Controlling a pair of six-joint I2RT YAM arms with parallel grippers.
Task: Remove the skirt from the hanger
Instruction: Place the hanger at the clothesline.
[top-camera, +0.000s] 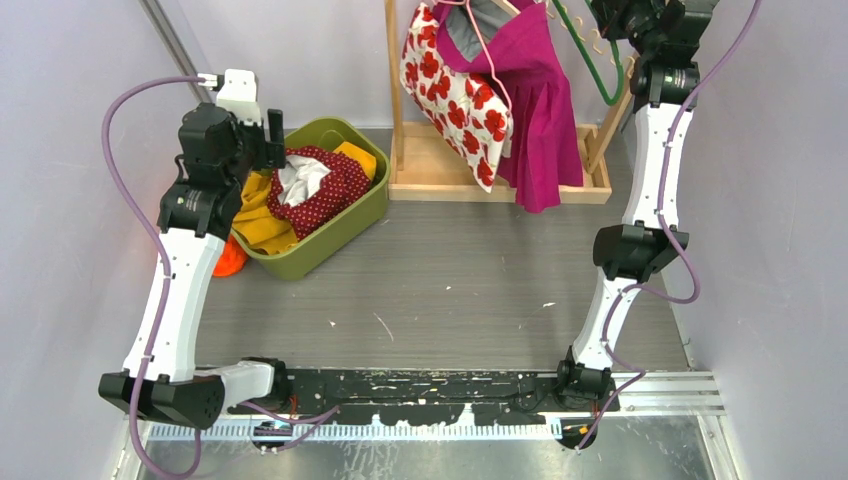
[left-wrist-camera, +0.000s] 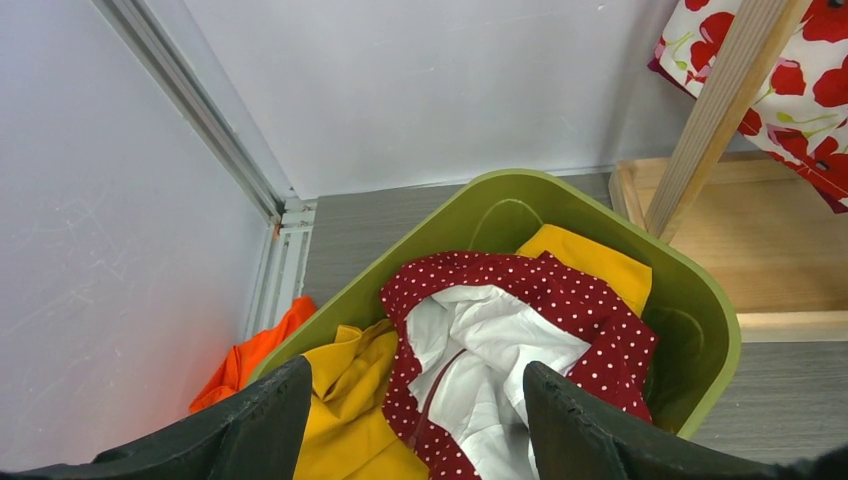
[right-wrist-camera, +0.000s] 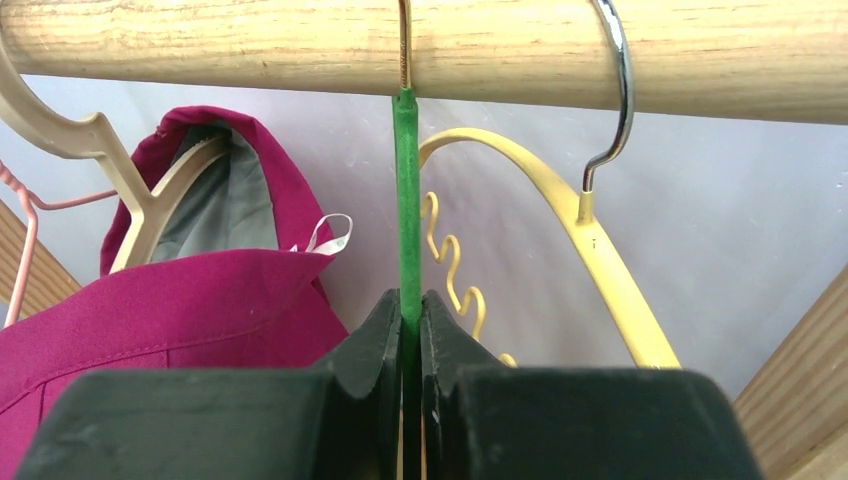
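A dark red skirt with white dots (top-camera: 335, 190) lies crumpled in the olive green bin (top-camera: 370, 215), its white lining turned up. My left gripper (top-camera: 270, 135) hovers well above and to the left of it, open, with nothing between the fingers; the left wrist view shows the dotted skirt (left-wrist-camera: 580, 300) below the left gripper (left-wrist-camera: 415, 368). My right gripper (right-wrist-camera: 408, 298) is shut on a bare green hanger (right-wrist-camera: 406, 200), which hooks over the wooden rail (right-wrist-camera: 300, 40). From above, the green hanger (top-camera: 603, 92) hangs below the right gripper (top-camera: 620, 15).
A magenta skirt (top-camera: 545, 110) and a red floral garment (top-camera: 455, 95) hang on other hangers on the rack. A bare yellow hanger (right-wrist-camera: 600, 260) hangs just right of the green one. Yellow cloth fills the bin; orange cloth (top-camera: 230, 258) lies outside it. The rack's wooden base (top-camera: 450, 180) stands behind.
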